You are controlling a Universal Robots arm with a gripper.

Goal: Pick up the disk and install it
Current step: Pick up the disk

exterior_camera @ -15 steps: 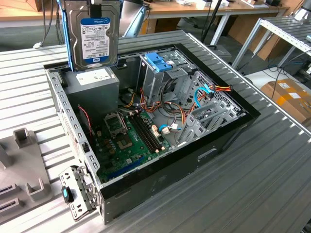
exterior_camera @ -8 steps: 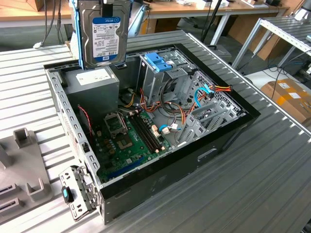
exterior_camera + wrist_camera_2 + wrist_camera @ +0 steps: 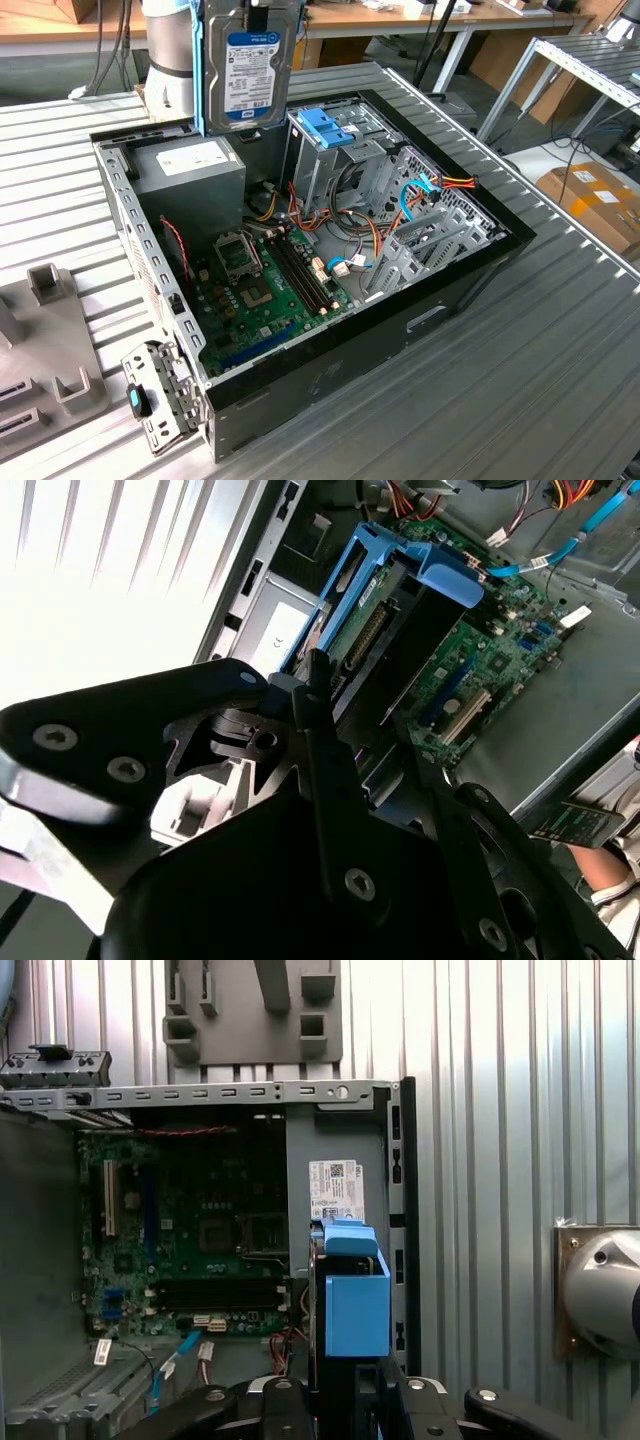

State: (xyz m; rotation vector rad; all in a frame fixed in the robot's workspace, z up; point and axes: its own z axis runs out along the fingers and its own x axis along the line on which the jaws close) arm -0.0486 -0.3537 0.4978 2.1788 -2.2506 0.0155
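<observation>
The disk hangs upright in the air with its blue-and-white label facing the exterior view, and the jaws are clamped on its upper end. It hovers over the far end of the open computer case, just above the grey power-supply box and beside the drive cage with the blue latch piece. The disk touches nothing below it. Behind it stands the pale arm, near the far edge of the worktop.

The case lies on its side across the middle of the ribbed metal worktop, with its open side up. Inside it, the green motherboard covers the floor and loose cables run toward the cage. A grey fixture plate lies by the worktop's edge on the exterior view's left.

In the first wrist view the disk appears edge-on, with its light-blue rail showing, over the power-supply box's white sticker. In the second wrist view the black jaws sit on either side of the disk, pressed against its faces, with the motherboard beyond.
</observation>
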